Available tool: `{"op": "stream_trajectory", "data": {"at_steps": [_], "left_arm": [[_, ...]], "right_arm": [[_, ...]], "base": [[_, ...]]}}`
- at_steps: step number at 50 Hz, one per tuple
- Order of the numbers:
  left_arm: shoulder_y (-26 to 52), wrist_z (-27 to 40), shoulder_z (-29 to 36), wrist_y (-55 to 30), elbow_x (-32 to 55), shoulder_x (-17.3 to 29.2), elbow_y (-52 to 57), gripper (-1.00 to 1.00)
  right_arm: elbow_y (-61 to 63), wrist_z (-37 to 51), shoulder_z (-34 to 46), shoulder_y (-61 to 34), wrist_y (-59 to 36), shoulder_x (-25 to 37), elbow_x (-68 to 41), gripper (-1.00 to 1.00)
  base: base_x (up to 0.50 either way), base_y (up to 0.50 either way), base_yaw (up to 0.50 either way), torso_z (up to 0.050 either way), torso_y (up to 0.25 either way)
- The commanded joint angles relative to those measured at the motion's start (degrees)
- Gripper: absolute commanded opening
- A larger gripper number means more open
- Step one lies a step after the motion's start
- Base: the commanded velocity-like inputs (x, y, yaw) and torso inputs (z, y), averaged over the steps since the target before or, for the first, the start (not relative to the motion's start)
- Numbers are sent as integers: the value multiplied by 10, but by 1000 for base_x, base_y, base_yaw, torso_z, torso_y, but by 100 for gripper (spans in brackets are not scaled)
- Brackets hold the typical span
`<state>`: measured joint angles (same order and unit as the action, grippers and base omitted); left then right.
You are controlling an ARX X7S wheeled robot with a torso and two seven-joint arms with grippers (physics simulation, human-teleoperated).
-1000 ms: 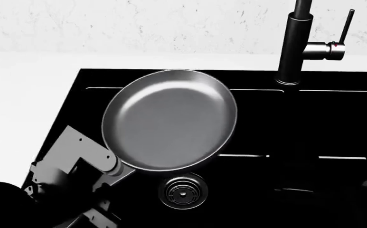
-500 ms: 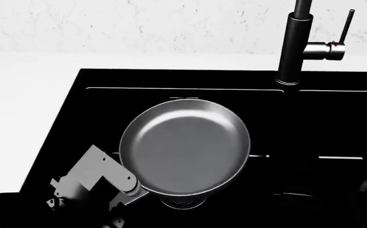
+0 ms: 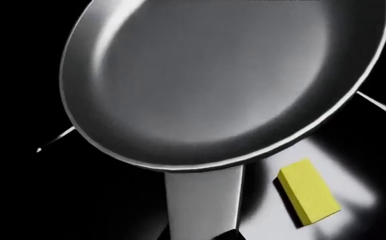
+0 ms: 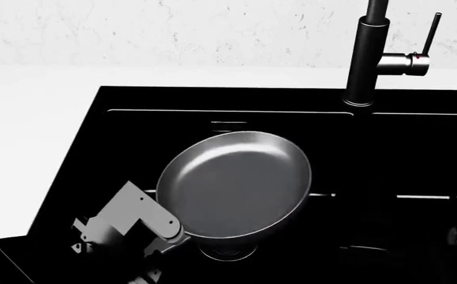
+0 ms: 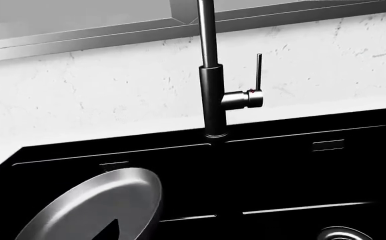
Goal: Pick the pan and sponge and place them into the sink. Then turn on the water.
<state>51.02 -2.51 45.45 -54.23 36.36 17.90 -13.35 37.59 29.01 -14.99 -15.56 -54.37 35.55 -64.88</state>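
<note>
- A white marbled wall (image 4: 173, 29) rises behind a white surface (image 4: 31, 106) in which the black sink (image 4: 173, 100) is set.
- The tap (image 4: 364, 59) stands at the sink's back edge, near the ridge between the basins; its thin lever (image 4: 431, 32) points up, with a red dot at its base.
- The pan (image 4: 235, 183) sits over the left basin, tilted, glossy inside facing up, and hides most of the drain (image 4: 226, 253) below it.
- The left arm (image 4: 129, 222) reaches in from the lower left and meets the pan at its handle (image 3: 202, 200); the left fingers are hidden under the handle, so I cannot tell how far they are closed.
- In the left wrist view the sponge (image 3: 308, 191) lies on the basin floor, beneath the pan and just beside the handle.
- The right wrist view shows the tap, the pan's edge and a second drain (image 5: 352, 234); a dark right fingertip shows at the bottom, against the pan.
</note>
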Motion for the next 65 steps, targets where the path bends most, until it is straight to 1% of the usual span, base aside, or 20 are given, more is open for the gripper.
{"op": "stream_trajectory", "data": {"at_steps": [1,17,34,42,48,49,60,65], "left_arm": [[-8,-8,15,24,-19,-11,-22,-100],[-17,-21,45,46,-39,-17,-43,-100],[-26,-36,70,78,-59,-35,-106,-100],[-32,-42,77,92,-65,-40,-132,-100],[-30,-42,75,86,-62,-40,-132,-100],[-29,-40,75,85,-62,-40,-131,100],[-23,-36,70,65,-52,-33,-104,100],[-18,-27,62,49,-43,-25,-73,100]], "right_arm": [[-2,-7,2,10,9,-2,8,100],[-2,-7,-1,15,14,0,8,100],[-7,-10,0,20,20,0,10,100],[-8,-10,2,21,23,-1,11,100],[-8,-11,4,24,24,-1,12,100],[-8,-11,4,24,24,-1,12,100],[-11,-9,6,24,26,-2,11,100],[-11,-9,8,21,26,-2,10,100]], "base": [[0,0,0,0,0],[-1,0,0,0,0],[1,-1,-1,0,0],[5,-3,-5,0,0],[5,-3,-5,0,0],[0,-4,-5,0,0],[0,0,0,0,0],[0,0,0,0,0]]}}
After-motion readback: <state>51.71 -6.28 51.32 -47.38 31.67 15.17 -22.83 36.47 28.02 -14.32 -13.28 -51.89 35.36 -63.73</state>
